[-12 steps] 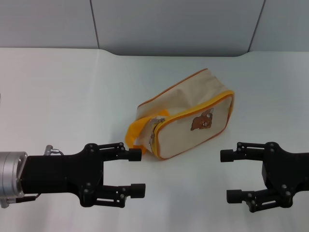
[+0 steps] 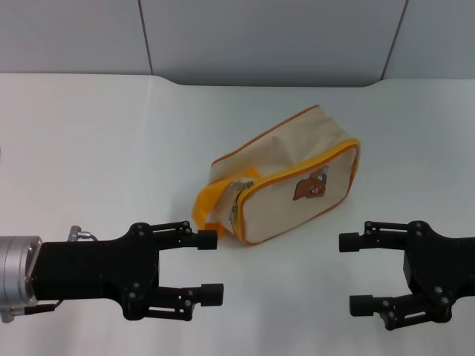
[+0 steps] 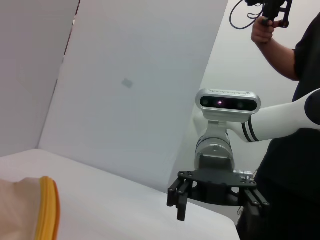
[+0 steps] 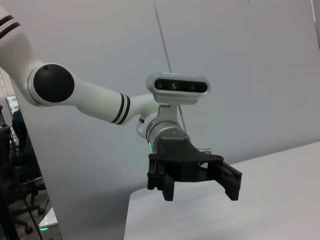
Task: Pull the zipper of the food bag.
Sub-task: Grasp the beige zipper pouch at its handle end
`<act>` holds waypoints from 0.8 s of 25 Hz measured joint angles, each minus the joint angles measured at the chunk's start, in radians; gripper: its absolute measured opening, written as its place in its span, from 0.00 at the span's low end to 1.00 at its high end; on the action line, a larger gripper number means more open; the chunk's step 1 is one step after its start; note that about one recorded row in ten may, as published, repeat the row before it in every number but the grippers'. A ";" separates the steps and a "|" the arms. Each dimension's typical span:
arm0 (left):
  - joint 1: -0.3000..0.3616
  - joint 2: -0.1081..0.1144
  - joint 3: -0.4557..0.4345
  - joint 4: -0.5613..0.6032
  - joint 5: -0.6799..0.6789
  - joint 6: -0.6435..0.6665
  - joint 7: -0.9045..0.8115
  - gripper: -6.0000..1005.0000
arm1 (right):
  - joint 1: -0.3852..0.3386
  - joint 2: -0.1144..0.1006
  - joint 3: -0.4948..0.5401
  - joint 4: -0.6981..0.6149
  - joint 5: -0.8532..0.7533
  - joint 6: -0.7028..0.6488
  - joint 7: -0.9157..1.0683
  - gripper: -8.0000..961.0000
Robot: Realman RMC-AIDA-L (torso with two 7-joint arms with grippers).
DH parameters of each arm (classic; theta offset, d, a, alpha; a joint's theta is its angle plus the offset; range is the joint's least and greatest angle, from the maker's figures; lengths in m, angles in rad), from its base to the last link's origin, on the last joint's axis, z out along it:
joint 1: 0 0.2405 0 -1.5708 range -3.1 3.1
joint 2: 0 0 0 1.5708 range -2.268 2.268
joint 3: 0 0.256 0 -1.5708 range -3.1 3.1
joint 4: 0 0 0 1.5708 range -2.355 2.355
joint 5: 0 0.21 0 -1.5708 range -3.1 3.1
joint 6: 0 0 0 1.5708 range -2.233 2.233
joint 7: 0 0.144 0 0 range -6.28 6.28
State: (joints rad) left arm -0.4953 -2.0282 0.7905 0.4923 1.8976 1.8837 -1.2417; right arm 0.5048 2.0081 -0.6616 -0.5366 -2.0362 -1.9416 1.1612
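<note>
The food bag [image 2: 286,176] lies on its side mid-desk [image 2: 89,148], its zipper [image 2: 234,215] pull at the bag's end nearest the left pincer [image 2: 210,267], beside the orange loop handle [image 2: 208,204]. Compared with half a second ago, the left pincer, jaws spread and empty, has barely moved, no closer to the bag. The right pincer [image 2: 355,273], also spread and empty, sits unchanged off the bag's opposite end; the approach looks barely begun.
</note>
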 joint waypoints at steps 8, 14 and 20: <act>0.040 -0.035 -0.031 -0.041 -0.009 -0.248 0.098 0.81 | -0.013 -0.004 0.005 0.002 -0.001 0.002 -0.021 0.88; -0.014 -0.048 -0.061 -0.203 -0.037 -0.436 0.223 0.80 | -0.037 -0.007 0.009 -0.001 0.003 0.005 -0.024 0.88; -0.080 -0.052 -0.058 -0.277 -0.047 -0.547 0.254 0.80 | -0.050 -0.007 0.012 -0.002 0.004 0.007 -0.036 0.88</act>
State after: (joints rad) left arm -0.5751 -2.0801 0.7323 0.2155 1.8506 1.3369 -0.9875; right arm 0.4553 2.0006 -0.6493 -0.5387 -2.0322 -1.9348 1.1248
